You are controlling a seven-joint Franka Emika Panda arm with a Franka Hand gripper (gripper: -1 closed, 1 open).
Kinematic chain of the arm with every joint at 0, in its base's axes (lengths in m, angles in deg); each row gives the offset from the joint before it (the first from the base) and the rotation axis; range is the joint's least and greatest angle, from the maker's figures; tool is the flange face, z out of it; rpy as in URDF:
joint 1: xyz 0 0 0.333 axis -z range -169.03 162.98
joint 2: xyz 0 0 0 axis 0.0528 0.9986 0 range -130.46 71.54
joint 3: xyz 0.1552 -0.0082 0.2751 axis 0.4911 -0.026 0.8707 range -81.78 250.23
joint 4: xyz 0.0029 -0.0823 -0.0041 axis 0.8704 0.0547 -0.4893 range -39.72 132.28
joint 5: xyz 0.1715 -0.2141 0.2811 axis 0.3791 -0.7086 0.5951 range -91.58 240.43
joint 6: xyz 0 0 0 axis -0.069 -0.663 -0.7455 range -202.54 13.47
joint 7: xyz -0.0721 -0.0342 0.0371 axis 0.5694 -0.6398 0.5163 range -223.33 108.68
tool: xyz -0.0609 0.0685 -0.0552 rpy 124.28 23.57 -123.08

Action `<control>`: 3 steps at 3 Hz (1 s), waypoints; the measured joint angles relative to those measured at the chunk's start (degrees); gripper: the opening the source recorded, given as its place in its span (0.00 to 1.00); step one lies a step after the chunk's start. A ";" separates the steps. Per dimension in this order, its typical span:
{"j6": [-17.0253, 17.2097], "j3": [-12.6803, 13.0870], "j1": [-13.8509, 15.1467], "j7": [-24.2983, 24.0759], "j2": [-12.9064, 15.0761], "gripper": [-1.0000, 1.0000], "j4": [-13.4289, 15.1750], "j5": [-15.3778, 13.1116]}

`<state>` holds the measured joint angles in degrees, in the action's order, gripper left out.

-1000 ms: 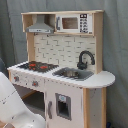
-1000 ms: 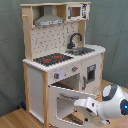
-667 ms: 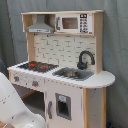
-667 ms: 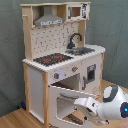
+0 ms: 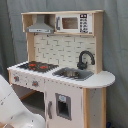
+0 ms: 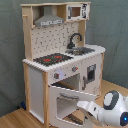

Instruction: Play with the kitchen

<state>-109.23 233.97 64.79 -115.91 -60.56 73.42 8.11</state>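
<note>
My white arm (image 6: 107, 106) reaches low in the second exterior view toward the open windowed oven door (image 6: 67, 100); whether my gripper is open, I cannot tell. Behind stands the tall white and light-wood toy kitchen (image 5: 62, 70), with black-red hob (image 6: 52, 59), black tap (image 6: 74, 40) and grey hood (image 6: 48, 19).

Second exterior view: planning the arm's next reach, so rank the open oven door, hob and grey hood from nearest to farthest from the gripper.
1. Open oven door, low, right beside the gripper.
2. Hob, on the counter above.
3. Grey hood, at the top.
</note>
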 joint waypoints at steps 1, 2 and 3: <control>4.24 0.00 -0.18 -4.04 -0.39 1.00 2.08 -1.00; 6.65 -0.09 -0.18 -8.65 -0.36 1.00 5.09 -1.00; 8.44 -0.35 -0.17 -13.32 -0.29 1.00 8.27 -1.00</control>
<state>-100.79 233.61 64.62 -129.23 -60.85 81.69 7.11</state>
